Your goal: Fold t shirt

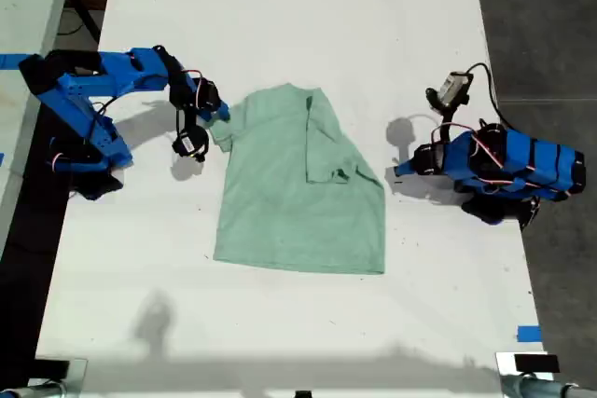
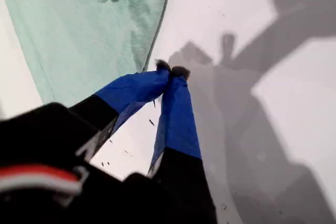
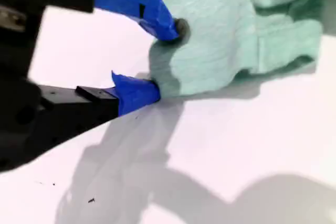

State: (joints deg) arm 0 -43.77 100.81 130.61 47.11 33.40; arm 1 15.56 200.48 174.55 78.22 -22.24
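The pale mint t shirt lies flat in the middle of the white table. Its sleeve on the exterior view's right is folded in over the body. My second gripper is at the sleeve on the exterior view's left. In the second wrist view it stands open, with the edge of the t shirt between its blue fingertips. My first gripper rests just off the hem side on the exterior view's right. It is shut on nothing, beside the t shirt.
A dark floor strip runs past the table edge on the exterior view's right, and a grey bench stands on its left. A blue tape mark sits near the table's front corner on the exterior view's right. The arm bases stand at both sides.
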